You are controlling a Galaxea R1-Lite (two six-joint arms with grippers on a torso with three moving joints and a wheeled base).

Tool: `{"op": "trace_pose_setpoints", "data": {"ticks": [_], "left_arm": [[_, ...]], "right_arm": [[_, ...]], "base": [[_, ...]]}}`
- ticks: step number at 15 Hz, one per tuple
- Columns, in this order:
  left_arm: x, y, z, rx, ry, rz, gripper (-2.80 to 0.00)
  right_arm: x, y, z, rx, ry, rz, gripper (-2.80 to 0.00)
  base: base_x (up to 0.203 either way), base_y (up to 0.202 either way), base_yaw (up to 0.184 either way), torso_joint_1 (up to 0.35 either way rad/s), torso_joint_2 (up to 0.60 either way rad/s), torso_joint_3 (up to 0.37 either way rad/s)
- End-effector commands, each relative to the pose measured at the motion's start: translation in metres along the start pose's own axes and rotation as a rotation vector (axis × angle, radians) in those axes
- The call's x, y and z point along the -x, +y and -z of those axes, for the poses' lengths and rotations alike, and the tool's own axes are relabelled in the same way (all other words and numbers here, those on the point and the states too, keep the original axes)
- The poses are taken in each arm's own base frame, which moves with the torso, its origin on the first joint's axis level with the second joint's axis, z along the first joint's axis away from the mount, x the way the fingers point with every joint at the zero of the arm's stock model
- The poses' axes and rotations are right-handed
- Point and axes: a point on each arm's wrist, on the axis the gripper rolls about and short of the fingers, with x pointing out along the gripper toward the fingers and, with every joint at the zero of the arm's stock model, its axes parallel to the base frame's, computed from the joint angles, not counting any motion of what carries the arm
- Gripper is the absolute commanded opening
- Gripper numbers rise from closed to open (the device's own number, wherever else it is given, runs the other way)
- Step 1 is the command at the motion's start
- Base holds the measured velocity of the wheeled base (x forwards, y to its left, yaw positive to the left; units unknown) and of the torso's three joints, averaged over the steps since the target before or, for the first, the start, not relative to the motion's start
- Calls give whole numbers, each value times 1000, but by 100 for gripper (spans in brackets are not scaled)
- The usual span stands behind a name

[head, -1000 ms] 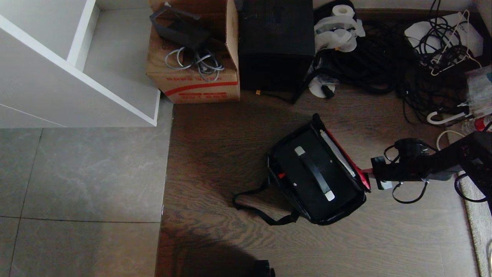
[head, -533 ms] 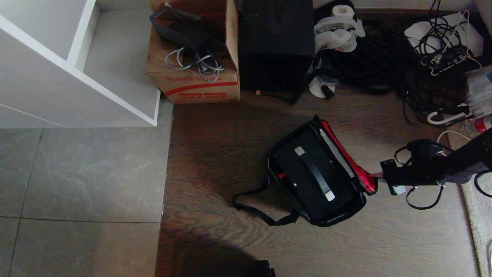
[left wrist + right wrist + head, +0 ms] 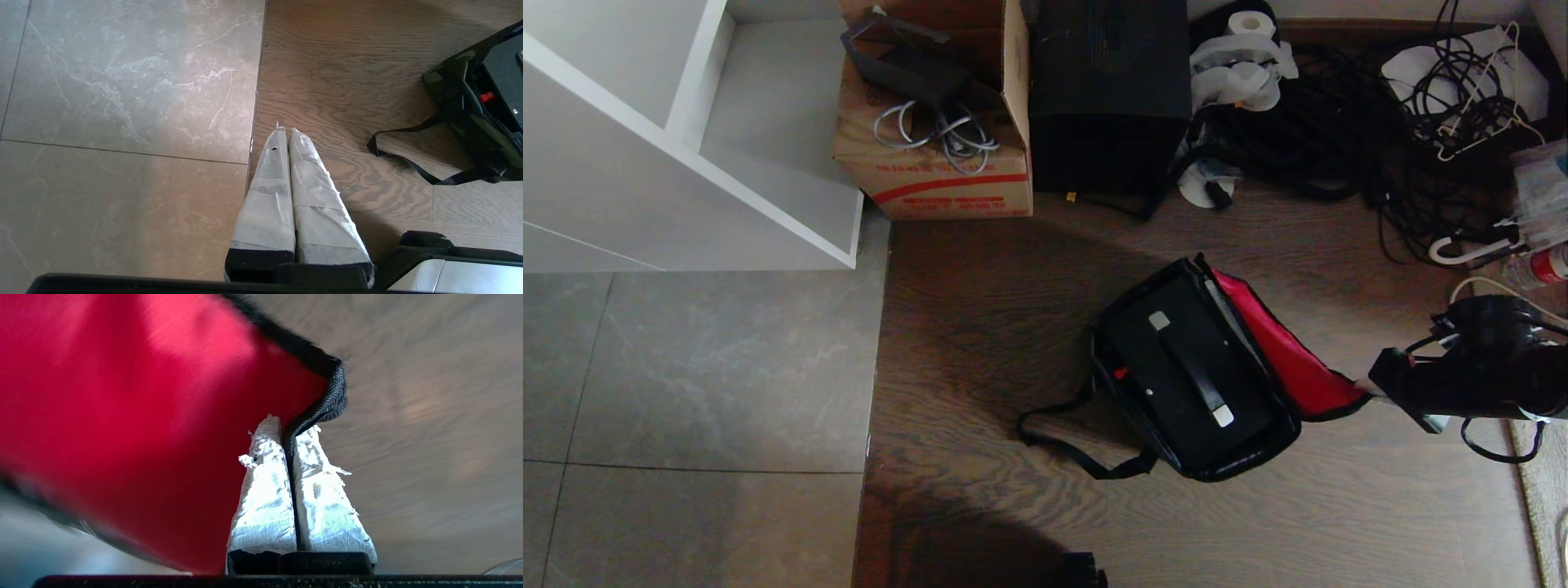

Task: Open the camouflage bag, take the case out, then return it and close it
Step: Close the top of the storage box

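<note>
From the head camera, the camouflage bag [image 3: 1201, 384] sits open on the wooden floor [image 3: 1013, 327] with the black case [image 3: 1186, 371] inside, while the right gripper [image 3: 1380, 384] pinches its red lid [image 3: 1290, 359]; the left wrist camera shows the left gripper [image 3: 288, 132] closed and empty above the floor; the right wrist camera shows fingers [image 3: 265, 477] clamped on the lid's black edge.

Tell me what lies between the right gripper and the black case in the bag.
In the head view, the bag's red-lined lid spans it, from the case to the right gripper, which pinches its edge.
</note>
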Motion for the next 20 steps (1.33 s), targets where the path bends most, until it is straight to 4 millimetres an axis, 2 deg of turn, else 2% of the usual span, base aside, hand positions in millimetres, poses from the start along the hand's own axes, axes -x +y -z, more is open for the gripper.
{"op": "trace_pose_setpoints", "data": {"ticks": [1, 3, 8, 12, 13, 15, 20], "left_arm": [[-1, 0, 3, 1, 8, -1, -280], [-1, 0, 3, 1, 8, -1, -280], [-1, 0, 3, 1, 8, -1, -280], [-1, 0, 3, 1, 8, -1, -280], [-1, 0, 3, 1, 8, -1, -280], [-1, 0, 3, 1, 8, -1, -280], [-1, 0, 3, 1, 8, -1, -280]], "right_arm": [[37, 21, 5, 293, -84, -53, -280], [50, 27, 20, 496, -99, -69, -280], [69, 37, 53, 810, -124, -116, -280], [77, 51, 64, 915, -185, -171, -280], [78, 55, 66, 924, -196, -186, 0], [82, 63, 72, 933, -208, -223, 0], [101, 82, 106, 903, -217, -362, 0]], "base": [[0, 0, 0, 0, 0, 0], [0, 0, 0, 0, 0, 0], [0, 0, 0, 0, 0, 0], [0, 0, 0, 0, 0, 0], [0, 0, 0, 0, 0, 0], [0, 0, 0, 0, 0, 0], [0, 0, 0, 0, 0, 0]]}}
